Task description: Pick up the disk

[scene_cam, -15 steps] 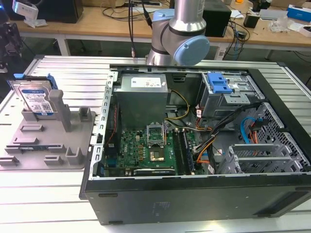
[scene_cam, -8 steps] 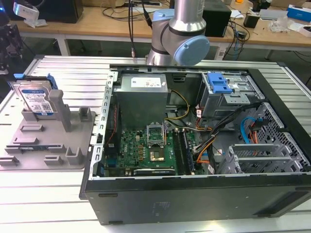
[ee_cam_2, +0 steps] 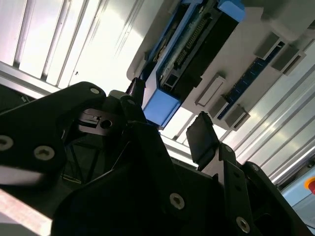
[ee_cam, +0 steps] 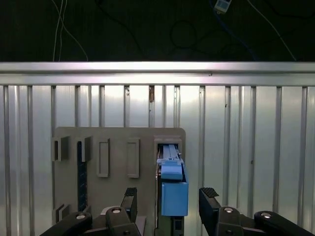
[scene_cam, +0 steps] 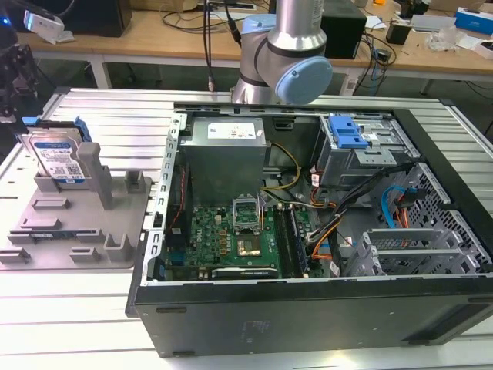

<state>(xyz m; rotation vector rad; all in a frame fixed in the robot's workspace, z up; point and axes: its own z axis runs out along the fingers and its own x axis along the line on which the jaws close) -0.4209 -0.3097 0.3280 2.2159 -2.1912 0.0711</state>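
1. The disk [scene_cam: 55, 158] stands on its edge in a slot of the grey holder fixture [scene_cam: 85, 231], at the exterior view's left of the open computer case [scene_cam: 308, 308].
2. Both the holder and the case rest on a ribbed metal table [scene_cam: 108, 108], and the robot arm [scene_cam: 289, 46] rises behind the case.
3. In the first wrist view the gripper [ee_cam: 170, 202] is spread wide, with its two fingers [ee_cam: 208, 199] standing one on each side of the disk's upper edge.
4. That edge carries a blue rail [ee_cam: 173, 194], and a gap shows between it and each finger, so nothing is grasped.
5. In the second wrist view the blue rail's end lies between the dark fingertips [ee_cam_2: 201, 137]. They seem to sit just short of it, though the steep angle makes their height against the disk hard to judge.
6. The holder's other slots sit beside the disk.
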